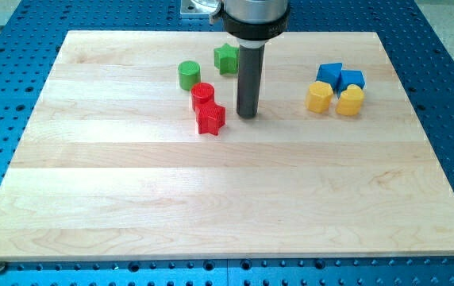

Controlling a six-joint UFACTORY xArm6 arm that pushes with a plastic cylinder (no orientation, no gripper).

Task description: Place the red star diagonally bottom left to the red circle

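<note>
Tip [247,115] right of red star [211,118] | star touching red circle [202,94] | no claw

My tip [247,115] stands just right of the red star [210,118], which touches the red circle [202,94].

Red star [210,118] and red circle [202,94], green, blue, yellow blocks, pale striped wooden board [211,191], dark rod.

Red star [210,118] touching red circle [202,94]
</note>
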